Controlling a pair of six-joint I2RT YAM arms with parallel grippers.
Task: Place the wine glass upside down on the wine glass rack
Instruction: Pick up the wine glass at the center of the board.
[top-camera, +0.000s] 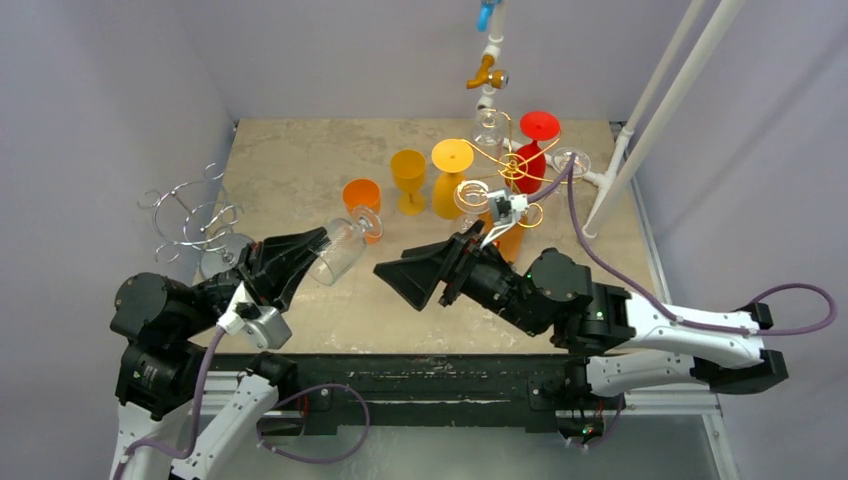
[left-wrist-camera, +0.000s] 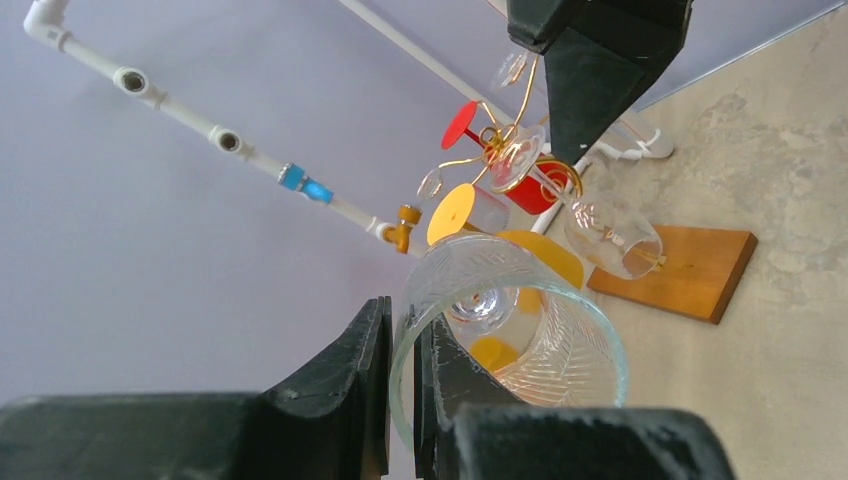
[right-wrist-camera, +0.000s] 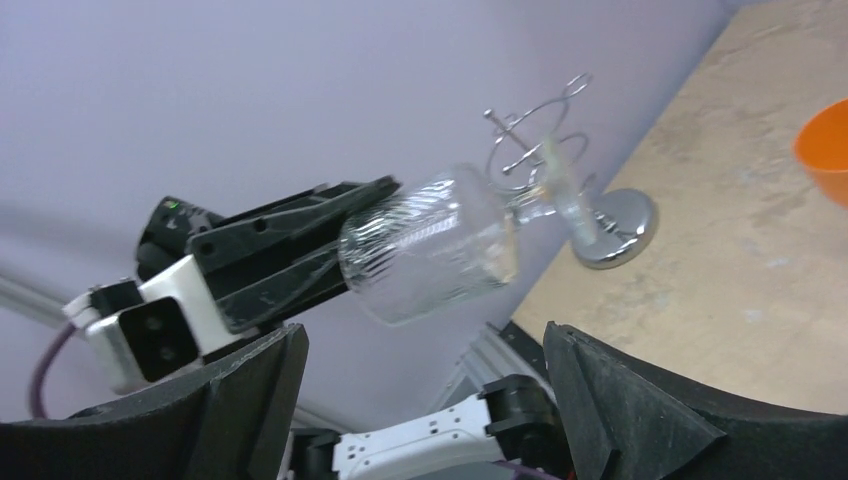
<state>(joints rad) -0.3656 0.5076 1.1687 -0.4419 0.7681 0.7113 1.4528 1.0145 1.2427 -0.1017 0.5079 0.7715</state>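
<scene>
A clear ribbed wine glass (top-camera: 340, 250) is held tilted on its side above the table, foot toward the orange cup. My left gripper (top-camera: 318, 243) is shut on its rim, one finger inside the bowl and one outside, as the left wrist view (left-wrist-camera: 400, 335) shows around the glass (left-wrist-camera: 520, 330). My right gripper (top-camera: 393, 283) is open and empty, just right of the glass and facing it; in its wrist view the gripper (right-wrist-camera: 425, 350) frames the glass (right-wrist-camera: 430, 250). A silver wire rack (top-camera: 190, 215) stands empty at the left, also in the right wrist view (right-wrist-camera: 540, 140).
A gold wire rack (top-camera: 505, 160) on a wooden base (left-wrist-camera: 690, 270) at back right carries a red glass (top-camera: 535, 150), a yellow one (top-camera: 451, 175) and clear glasses. An orange cup (top-camera: 361, 193) and a yellow goblet (top-camera: 408, 175) stand mid-table. White pipes (top-camera: 640, 130) rise at right.
</scene>
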